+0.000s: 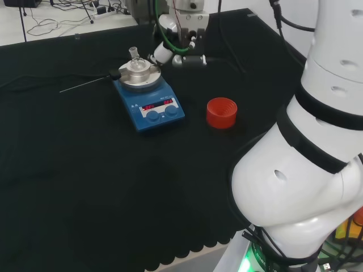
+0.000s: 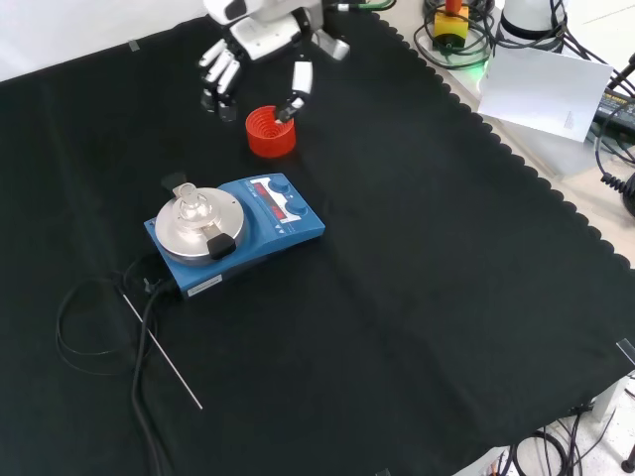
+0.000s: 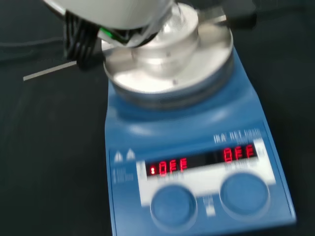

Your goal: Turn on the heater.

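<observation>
Above the blue hotplate, hand (image 2: 260, 38) open, empty.

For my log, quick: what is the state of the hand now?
Hand: open, fingers relaxed, holding nothing, above the blue hotplate.

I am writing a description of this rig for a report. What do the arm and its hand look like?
The arm has big, rounded, glossy white links joined by black bands. The hand has a white body, and its fingers are white with black tips. A green cable runs beside the wrist.
</observation>
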Controlling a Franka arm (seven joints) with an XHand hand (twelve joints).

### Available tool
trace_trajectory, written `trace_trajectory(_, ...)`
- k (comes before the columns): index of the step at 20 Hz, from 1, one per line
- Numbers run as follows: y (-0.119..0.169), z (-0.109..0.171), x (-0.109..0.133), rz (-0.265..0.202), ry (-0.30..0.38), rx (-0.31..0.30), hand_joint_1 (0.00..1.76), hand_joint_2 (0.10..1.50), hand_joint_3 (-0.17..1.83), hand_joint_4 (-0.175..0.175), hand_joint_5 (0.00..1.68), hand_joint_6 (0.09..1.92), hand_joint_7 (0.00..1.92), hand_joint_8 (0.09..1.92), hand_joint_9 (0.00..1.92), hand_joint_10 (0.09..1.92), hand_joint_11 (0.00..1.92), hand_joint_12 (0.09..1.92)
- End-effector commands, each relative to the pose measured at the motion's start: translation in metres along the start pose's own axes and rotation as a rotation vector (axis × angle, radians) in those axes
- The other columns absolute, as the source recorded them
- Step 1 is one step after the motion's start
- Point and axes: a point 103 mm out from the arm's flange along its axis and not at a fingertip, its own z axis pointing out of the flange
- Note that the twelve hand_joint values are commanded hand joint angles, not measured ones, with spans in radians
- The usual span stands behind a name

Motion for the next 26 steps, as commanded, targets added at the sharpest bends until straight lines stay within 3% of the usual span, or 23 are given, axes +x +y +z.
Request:
trace_trajectory(1,-0.045,0.02,0.004,0.025,-0.08,0.055,1.01,0.62,0.74,-0.047,0.59,0.72,0.52,0.71,0.78,0.62,0.38,1.34)
trace_trajectory(6,-0.059,0.037,0.009,0.016,-0.124,0.13,1.03,0.61,0.78,-0.044,0.56,0.71,0.71,0.75,0.93,0.6,0.49,1.31)
trace_trajectory(13,-0.068,0.06,0.021,-0.01,-0.147,0.213,1.04,0.62,0.79,-0.054,0.56,0.7,1.14,0.9,1.2,0.64,0.63,1.27)
trace_trajectory(15,-0.068,0.064,0.022,-0.013,-0.139,0.237,1.05,0.62,0.79,-0.069,0.56,0.69,1.28,1.08,1.35,0.82,0.75,1.21)
trace_trajectory(20,-0.067,0.073,0.022,-0.021,-0.16,0.295,1.14,0.68,0.77,-0.148,0.61,0.69,1.48,1.59,1.59,1.3,1.36,0.89)
trace_trajectory(23,-0.067,0.081,0.021,-0.028,-0.17,0.327,1.21,0.73,0.77,-0.159,0.64,0.71,1.56,1.77,1.67,1.45,1.44,0.89)
trace_trajectory(26,-0.066,0.088,0.022,-0.034,-0.185,0.376,1.29,0.76,0.78,-0.151,0.62,0.74,1.58,1.83,1.69,1.51,1.37,1.01)
